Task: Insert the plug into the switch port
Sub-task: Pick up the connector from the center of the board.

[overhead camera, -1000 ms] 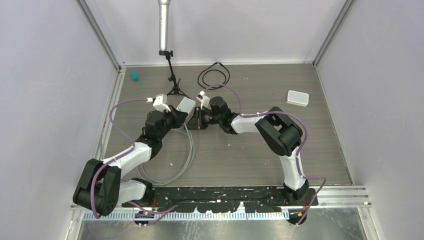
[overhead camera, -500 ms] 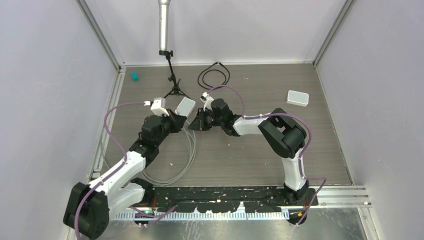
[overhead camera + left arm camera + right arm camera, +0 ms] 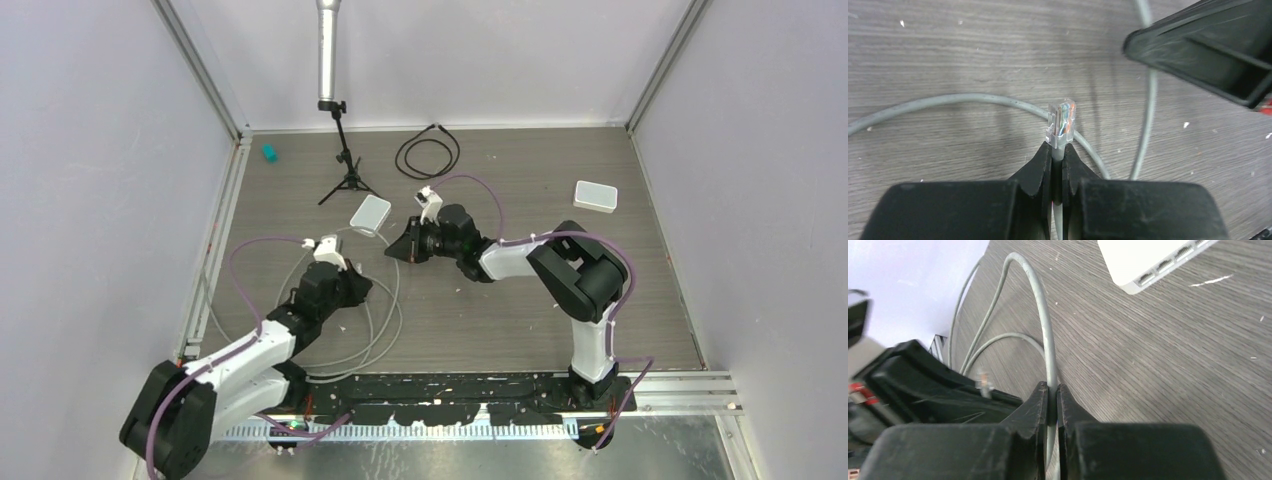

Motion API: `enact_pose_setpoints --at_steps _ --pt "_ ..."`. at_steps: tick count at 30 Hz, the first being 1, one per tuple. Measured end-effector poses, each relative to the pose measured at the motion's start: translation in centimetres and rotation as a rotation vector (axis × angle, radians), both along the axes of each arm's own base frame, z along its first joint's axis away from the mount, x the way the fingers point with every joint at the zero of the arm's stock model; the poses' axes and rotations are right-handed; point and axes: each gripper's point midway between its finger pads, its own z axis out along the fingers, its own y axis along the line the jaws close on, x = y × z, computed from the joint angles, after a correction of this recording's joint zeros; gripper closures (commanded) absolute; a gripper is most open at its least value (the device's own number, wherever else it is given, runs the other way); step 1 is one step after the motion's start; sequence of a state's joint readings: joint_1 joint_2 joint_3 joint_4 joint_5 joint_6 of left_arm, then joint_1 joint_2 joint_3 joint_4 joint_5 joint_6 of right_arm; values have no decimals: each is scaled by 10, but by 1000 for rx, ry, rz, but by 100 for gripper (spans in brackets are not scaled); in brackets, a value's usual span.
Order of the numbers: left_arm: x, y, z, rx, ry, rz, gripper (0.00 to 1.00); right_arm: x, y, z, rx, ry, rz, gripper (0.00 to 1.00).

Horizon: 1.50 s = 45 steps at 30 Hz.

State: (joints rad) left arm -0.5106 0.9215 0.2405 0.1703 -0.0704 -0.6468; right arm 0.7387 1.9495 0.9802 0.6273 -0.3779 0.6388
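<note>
**Grey round cable [image 3: 973, 98] clamped twice, clear plastic plug [image 3: 1062, 121] apart from the flat white switch box [image 3: 371, 213]**

Transparent and squarish, the plug stands just past the tips of the left gripper [image 3: 1058, 155]. Thin coloured strands show through its shell, orange and blue among them. The black fingers [image 3: 1040, 165] are clenched on the cable's neck directly behind the plug, so the connector itself stays bare. It is held over the grey wood-grain table [image 3: 480, 310], with a loop of the same cable curving across the boards beneath it.

The right gripper [image 3: 1052, 392] is clamped on another stretch of the cable, which rises from between its fingers in a tall arch and falls away toward the table edge. From its wrist camera the plug [image 3: 983, 382] shows as a small blurred stub poking out of the left gripper's dark body, close on the left.

The switch lies flat on the table just beyond the right gripper, and a row of small ports [image 3: 1168, 260] runs along the side turned toward that gripper. The plug is not in any port, and a stretch of bare table separates it from the box.

Further back stand a small black tripod [image 3: 345, 175] and a coiled black cord [image 3: 428, 152]. A second white box [image 3: 596, 196] lies to the right.
</note>
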Motion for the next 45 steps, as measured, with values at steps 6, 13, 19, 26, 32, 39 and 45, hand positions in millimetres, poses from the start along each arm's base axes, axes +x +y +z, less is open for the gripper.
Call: enact_pose_setpoints --at_steps 6,13,19,26,32,39,45 --pt "1 -2 -34 41 92 1 100 -8 2 20 75 -72 51 98" --pt "25 -16 -40 19 75 7 100 -21 10 34 120 -90 156 97" --pt "48 -31 -27 -8 12 -16 100 -20 9 29 77 -109 167 97" --pt "61 -45 -1 -67 -77 -48 100 -7 -2 24 4 -134 95 84" --pt "63 -46 15 -77 -132 -60 100 0 -6 30 -7 -163 60 96" --pt "57 -42 15 -65 -110 -59 100 7 -16 22 -26 -146 21 99" --pt "31 -27 2 -38 -10 -35 100 16 -31 15 -28 -111 -25 99"
